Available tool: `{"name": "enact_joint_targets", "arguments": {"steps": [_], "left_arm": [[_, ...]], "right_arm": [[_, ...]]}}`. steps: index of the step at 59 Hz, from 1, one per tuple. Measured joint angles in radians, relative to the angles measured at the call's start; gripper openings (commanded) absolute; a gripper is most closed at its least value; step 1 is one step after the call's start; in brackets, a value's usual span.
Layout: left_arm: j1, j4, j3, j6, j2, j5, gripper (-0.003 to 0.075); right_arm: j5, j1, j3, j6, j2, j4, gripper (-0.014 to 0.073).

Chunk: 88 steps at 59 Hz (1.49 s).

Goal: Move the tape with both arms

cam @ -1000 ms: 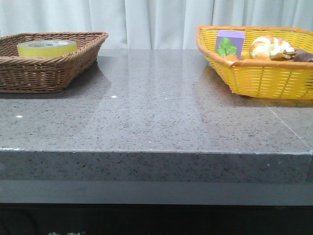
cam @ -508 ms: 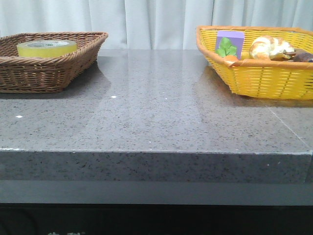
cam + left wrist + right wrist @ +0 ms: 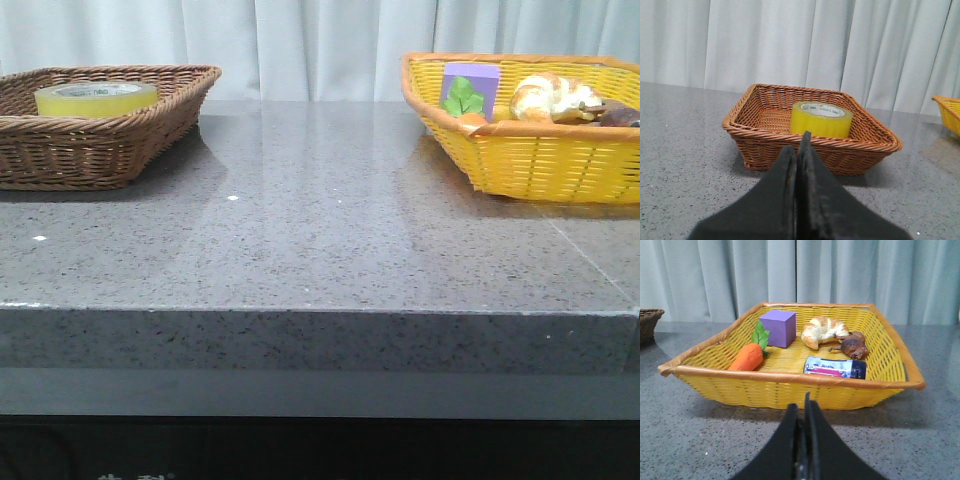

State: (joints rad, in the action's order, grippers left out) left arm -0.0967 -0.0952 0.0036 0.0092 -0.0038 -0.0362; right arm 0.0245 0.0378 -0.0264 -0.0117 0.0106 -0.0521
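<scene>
- Pale curtains hang behind a speckled grey worktop (image 3: 320, 250), with a brown wicker basket (image 3: 100, 140) at one end and a yellow basket (image 3: 530, 150) at the other, well apart.
- Lying flat inside the brown basket is the roll of yellow tape (image 3: 821, 119), its hole facing up, so its axis stands upright and its round wall faces outward all round.
- From the left tool (image 3: 798, 150), the tape sits straight ahead and a little beyond the basket's near rim; that rim stands between the tool tips and the roll.
- Left tool: its two dark fingers are pressed together, nothing between them.
- Right tool (image 3: 802, 412): likewise closed tight on nothing, and it faces the yellow basket, which holds a toy carrot (image 3: 747, 356), a purple cube (image 3: 777, 328), a croissant (image 3: 824, 331), a small dark brown piece I can't name (image 3: 854, 346), and a small packet (image 3: 835, 367).
- So the left arm is plainly the nearer one to the tape; the right arm looks at the far basket, away from the roll.
- My read: the tape resting in the brown basket would fit either the place it is to be taken from or the place it was meant to reach, so I can't say which.
- If the roll is to be lifted, I'd judge any grasp must come over the rim from above, with the fingers spread first.
</scene>
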Motion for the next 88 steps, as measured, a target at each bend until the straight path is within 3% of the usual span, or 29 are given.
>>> {"name": "enact_joint_targets", "arguments": {"steps": [88], "left_arm": [[0.000, 0.000, 0.000, -0.002, 0.000, 0.000, -0.0020]], "right_arm": [[0.002, -0.069, 0.000, 0.000, 0.000, -0.004, -0.0116]]}}
